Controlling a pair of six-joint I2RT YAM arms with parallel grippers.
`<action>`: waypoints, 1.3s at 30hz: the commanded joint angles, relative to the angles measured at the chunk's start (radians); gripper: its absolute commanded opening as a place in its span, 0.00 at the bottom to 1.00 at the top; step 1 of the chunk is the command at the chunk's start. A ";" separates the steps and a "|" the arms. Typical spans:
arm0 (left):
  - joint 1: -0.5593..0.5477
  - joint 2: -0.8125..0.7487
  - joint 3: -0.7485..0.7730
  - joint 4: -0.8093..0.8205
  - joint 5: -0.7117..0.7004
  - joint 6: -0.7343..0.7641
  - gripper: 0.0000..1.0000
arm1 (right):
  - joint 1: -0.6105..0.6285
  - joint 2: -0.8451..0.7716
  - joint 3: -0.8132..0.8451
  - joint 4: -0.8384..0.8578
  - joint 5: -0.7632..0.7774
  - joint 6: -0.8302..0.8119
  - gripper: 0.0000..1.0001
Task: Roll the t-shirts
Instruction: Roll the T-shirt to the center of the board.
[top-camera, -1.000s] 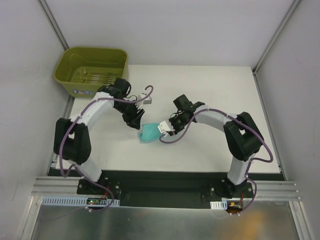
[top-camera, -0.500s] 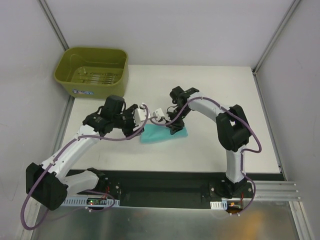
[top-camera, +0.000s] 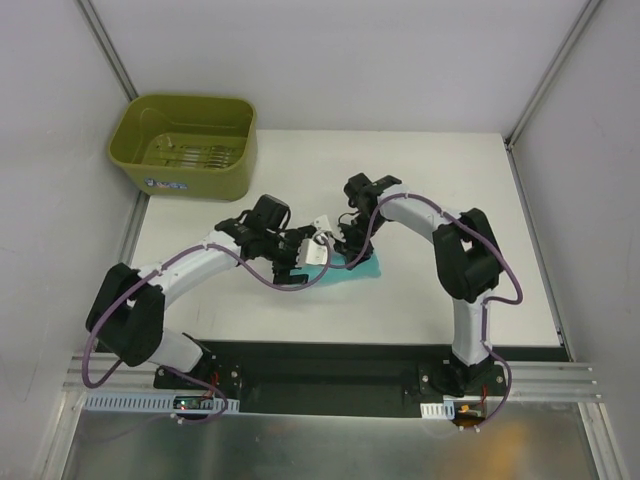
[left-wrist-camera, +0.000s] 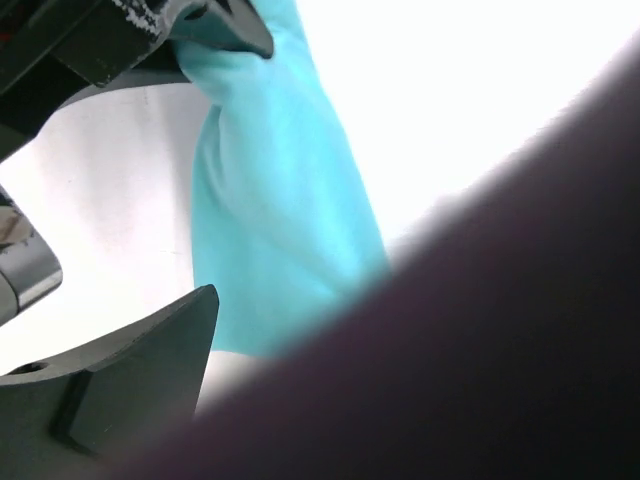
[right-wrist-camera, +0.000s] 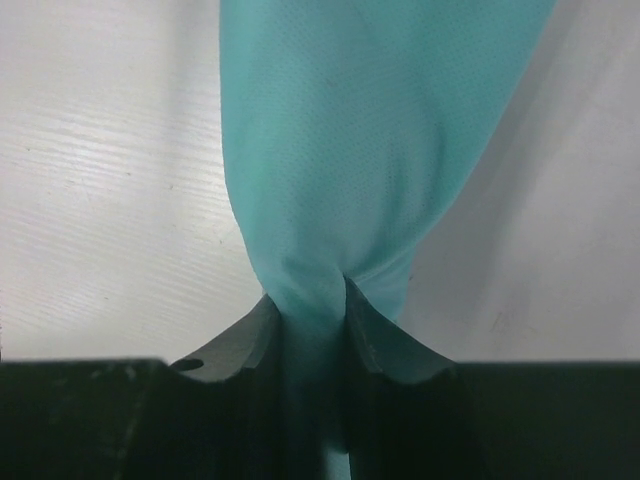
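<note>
The teal t-shirt (top-camera: 352, 270) lies bunched in a short strip at the middle of the white table (top-camera: 440, 190). My right gripper (top-camera: 345, 248) comes down on it from behind. In the right wrist view the right gripper (right-wrist-camera: 310, 305) is shut on a gathered fold of the t-shirt (right-wrist-camera: 360, 130), which fans out beyond the fingers. My left gripper (top-camera: 308, 256) sits at the shirt's left end. In the left wrist view the left gripper (left-wrist-camera: 300, 290) stands open, with the t-shirt (left-wrist-camera: 280, 220) lying past the gap and both fingers (left-wrist-camera: 130, 370) sharp, the purple cable a dark blur.
An olive-green plastic tub (top-camera: 185, 140) stands at the table's back left corner, off the left arm's elbow. Grey walls close in the left, back and right sides. Both arms' purple cables loop over the shirt area.
The left arm has swung in to the shirt's left end and its jaws have opened wide. The right gripper has kept its hold on the fabric and tightened slightly.
</note>
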 joint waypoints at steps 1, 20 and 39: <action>-0.013 0.110 0.048 0.020 0.006 0.079 0.82 | 0.008 -0.039 -0.020 0.011 -0.072 0.045 0.24; 0.021 -0.345 -0.329 0.359 -0.178 0.001 0.76 | 0.008 -0.052 -0.040 0.074 -0.060 0.122 0.23; -0.123 -0.265 -0.347 0.431 -0.248 0.091 0.85 | 0.008 -0.032 -0.018 0.076 -0.056 0.183 0.22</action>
